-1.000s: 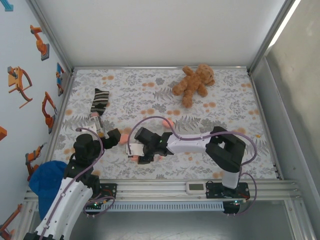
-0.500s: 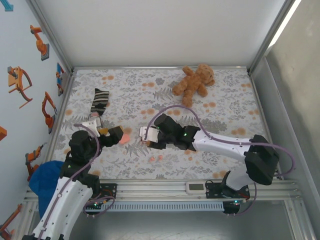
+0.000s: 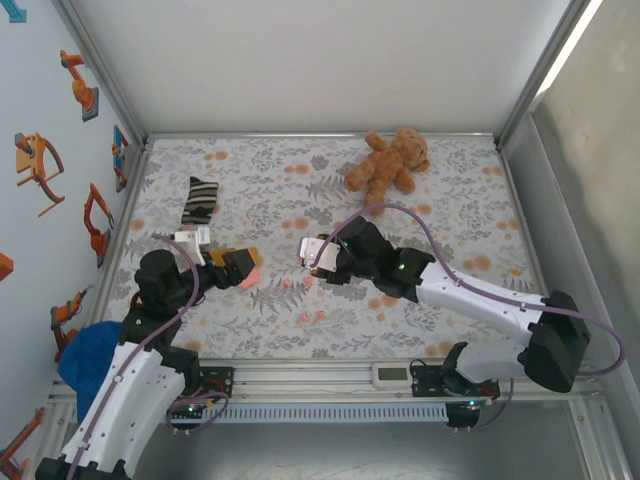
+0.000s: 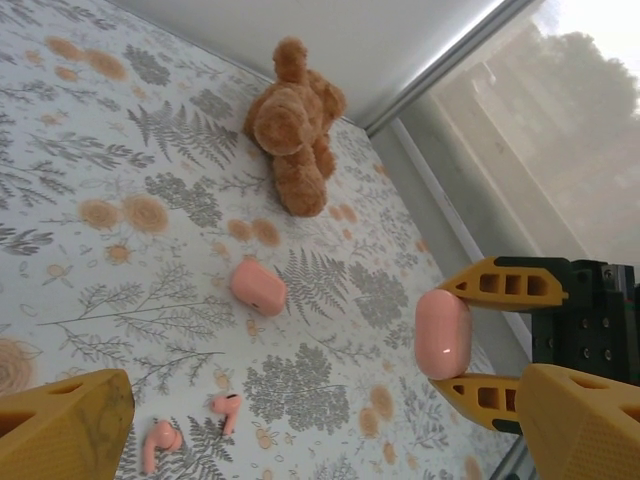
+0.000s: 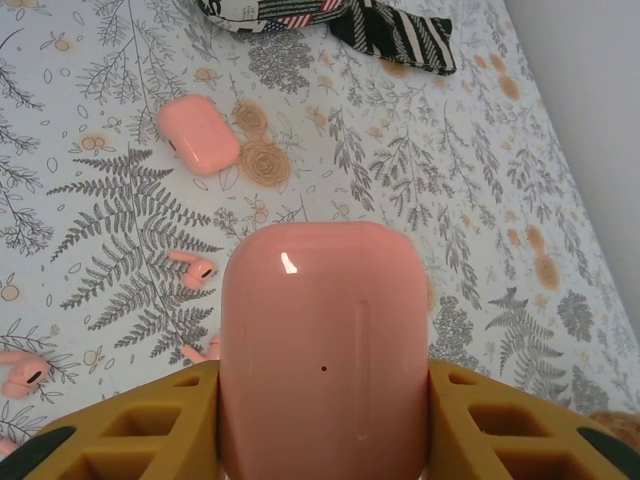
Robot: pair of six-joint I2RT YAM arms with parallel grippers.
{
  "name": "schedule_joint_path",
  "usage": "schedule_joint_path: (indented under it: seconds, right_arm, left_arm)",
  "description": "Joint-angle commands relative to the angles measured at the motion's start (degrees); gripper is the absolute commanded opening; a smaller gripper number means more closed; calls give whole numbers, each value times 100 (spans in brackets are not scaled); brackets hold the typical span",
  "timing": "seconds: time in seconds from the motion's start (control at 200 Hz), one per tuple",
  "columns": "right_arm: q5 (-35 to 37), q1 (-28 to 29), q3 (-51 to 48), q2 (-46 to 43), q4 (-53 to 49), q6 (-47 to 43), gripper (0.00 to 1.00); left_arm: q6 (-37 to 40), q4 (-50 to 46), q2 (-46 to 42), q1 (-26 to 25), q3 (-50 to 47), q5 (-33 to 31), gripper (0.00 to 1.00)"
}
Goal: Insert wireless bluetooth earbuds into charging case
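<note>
My right gripper [image 5: 325, 405] is shut on a closed salmon-pink charging case [image 5: 325, 320], upright between its yellow fingers and held above the cloth. The left wrist view shows that same case [image 4: 443, 333] off to the right. A second pink case [image 5: 197, 133] lies on the cloth toward the sock, and another case [image 4: 258, 285] lies toward the teddy. Small pink earbuds [image 4: 227, 408] [image 5: 195, 268] lie loose on the cloth, below and between the two grippers [image 3: 305, 318]. My left gripper [image 4: 325, 405] stands wide open with nothing between its fingers [image 3: 235, 268].
A brown teddy bear [image 3: 388, 160] sits at the back right of the flowered cloth [image 3: 450, 215]. A striped sock [image 3: 198, 203] lies at the back left. A metal frame rail [image 3: 400, 372] runs along the near edge, and a blue cloth [image 3: 92, 360] hangs at the near left.
The right arm has stretched out and carried the pink case from the near middle toward the back. The left gripper has drifted slightly back and stayed open.
</note>
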Motion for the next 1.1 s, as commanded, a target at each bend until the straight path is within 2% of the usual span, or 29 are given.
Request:
schedule_joint_path:
  seconds: [0.0, 0.08, 0.28, 0.801, 1.092]
  right_arm:
    - [131, -16, 89, -197, -71, -251, 36]
    - [123, -16, 176, -263, -129, -321, 36]
    - [53, -16, 420, -362, -279, -462, 36]
    - [1, -17, 430, -435, -216, -570, 36]
    - [-112, -16, 354, -568, -68, -513, 36]
  left_arm:
    - [-126, 492, 11, -113, 148, 504, 98]
    - [-110, 587, 11, -215, 156, 521, 100]
    - [-79, 979, 171, -612, 182, 542, 98]
    - [-213, 1955, 1420, -1352, 432, 517, 97]
    - [-148, 2284, 2095, -1815, 668, 515, 93]
